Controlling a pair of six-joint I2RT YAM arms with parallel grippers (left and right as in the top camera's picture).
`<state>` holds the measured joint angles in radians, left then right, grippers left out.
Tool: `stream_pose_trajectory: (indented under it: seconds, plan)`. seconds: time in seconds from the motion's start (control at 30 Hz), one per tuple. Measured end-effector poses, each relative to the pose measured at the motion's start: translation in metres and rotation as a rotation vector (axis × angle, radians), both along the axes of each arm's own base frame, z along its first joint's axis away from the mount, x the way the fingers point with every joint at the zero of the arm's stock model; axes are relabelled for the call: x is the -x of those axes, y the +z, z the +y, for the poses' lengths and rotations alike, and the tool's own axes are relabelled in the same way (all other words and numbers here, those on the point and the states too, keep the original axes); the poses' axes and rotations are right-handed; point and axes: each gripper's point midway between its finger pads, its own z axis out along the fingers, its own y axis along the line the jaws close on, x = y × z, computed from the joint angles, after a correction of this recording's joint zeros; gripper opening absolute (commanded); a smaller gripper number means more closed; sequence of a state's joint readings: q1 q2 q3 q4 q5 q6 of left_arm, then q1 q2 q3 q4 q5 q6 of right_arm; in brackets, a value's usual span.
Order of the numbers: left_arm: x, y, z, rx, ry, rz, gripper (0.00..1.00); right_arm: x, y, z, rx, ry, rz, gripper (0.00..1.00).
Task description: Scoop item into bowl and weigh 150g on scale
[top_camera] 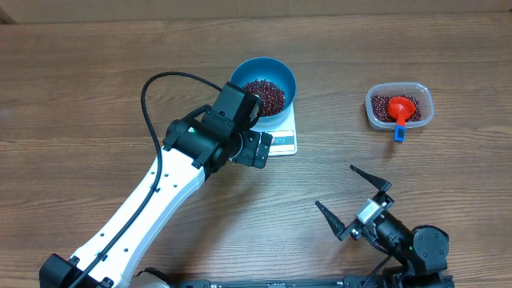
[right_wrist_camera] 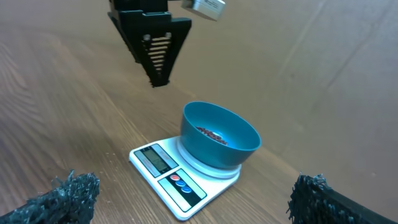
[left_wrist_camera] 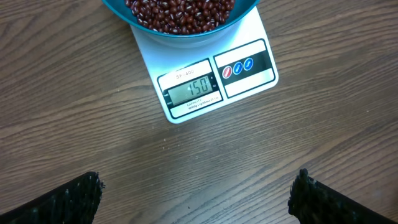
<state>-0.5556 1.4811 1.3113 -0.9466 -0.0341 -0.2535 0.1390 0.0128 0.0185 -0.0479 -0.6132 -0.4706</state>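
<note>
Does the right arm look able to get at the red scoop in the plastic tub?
Probably yes: the right gripper is open and empty, and nothing stands between it and the scoop in the tub.

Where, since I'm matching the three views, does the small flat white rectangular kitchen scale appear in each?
Overhead: scale upper centre, partly under the round deep blue bowl; front edge shows.
Left wrist: scale top centre, display readable.
Right wrist: scale lower centre.
Shared landmark: the blue bowl standing on it.

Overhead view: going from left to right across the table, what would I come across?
White robot arm → blue bowl of beans on the scale → clear tub holding a red scoop.
</note>
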Motion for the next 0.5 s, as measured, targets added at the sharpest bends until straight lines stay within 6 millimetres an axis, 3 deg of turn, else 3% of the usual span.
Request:
stream_pose_trajectory:
  seconds: [0.5]
  plan:
    - [0.0,0.0,0.0,0.0,0.0,0.0,0.99,-0.028,-0.002,-0.039,-0.242,-0.276,0.185,1.0]
